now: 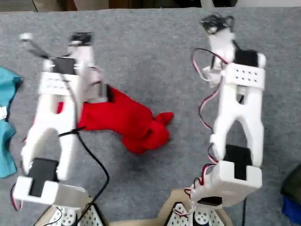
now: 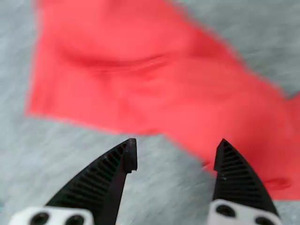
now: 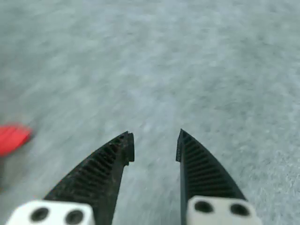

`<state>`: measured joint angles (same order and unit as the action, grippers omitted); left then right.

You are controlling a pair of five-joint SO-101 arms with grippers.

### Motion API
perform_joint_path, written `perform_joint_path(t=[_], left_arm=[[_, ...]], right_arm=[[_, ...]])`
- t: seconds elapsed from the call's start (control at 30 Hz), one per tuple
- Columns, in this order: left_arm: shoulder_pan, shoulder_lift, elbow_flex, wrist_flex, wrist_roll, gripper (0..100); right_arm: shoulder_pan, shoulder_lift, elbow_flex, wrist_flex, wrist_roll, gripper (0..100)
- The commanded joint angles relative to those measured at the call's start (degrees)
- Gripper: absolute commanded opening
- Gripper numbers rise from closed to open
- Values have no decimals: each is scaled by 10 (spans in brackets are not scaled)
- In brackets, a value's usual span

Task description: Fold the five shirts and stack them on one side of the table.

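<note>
Red shirt [image 1: 127, 120] crumpled on grey table [image 1: 155, 52], one end hidden under left arm. Left claw [image 2: 177, 143] spread wide, holding nothing, just above shirt's edge. Right claw [image 3: 154, 138] parted, holding nothing, over table, well apart from shirt. Teal shirt [image 1: 7, 122] cut off at table's left edge. Dark and blue fabric [image 1: 291, 195] cut off at right edge, hard to identify.

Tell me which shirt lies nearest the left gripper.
The red shirt, just under the open left gripper. The teal shirt lies at the left edge of the table, the dark and blue cloth at its right edge.
</note>
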<state>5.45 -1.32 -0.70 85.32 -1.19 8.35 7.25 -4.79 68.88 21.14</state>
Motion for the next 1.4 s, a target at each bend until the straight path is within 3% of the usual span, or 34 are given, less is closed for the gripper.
perform_joint_path(t=[0.0,0.17,0.5,0.67,0.83,1.0,1.17,1.37], left_arm=[[70,57,-33,-53,37,275],[113,211,-148,-47,59,272],[156,490,-525,154,71,271],[171,498,-607,156,87,271],[222,467,-632,156,83,271],[252,492,-603,155,24,248],[208,515,-573,155,-29,149],[164,518,-569,155,-45,141]], right_arm=[[44,15,53,-176,-76,168],[87,114,51,-305,-180,168],[130,230,-70,-302,-202,168],[138,262,-121,-270,-202,168],[154,283,-149,-258,-204,168],[156,284,-155,-251,-204,168],[156,284,-155,-251,-203,168],[156,284,-155,-251,-203,168]])
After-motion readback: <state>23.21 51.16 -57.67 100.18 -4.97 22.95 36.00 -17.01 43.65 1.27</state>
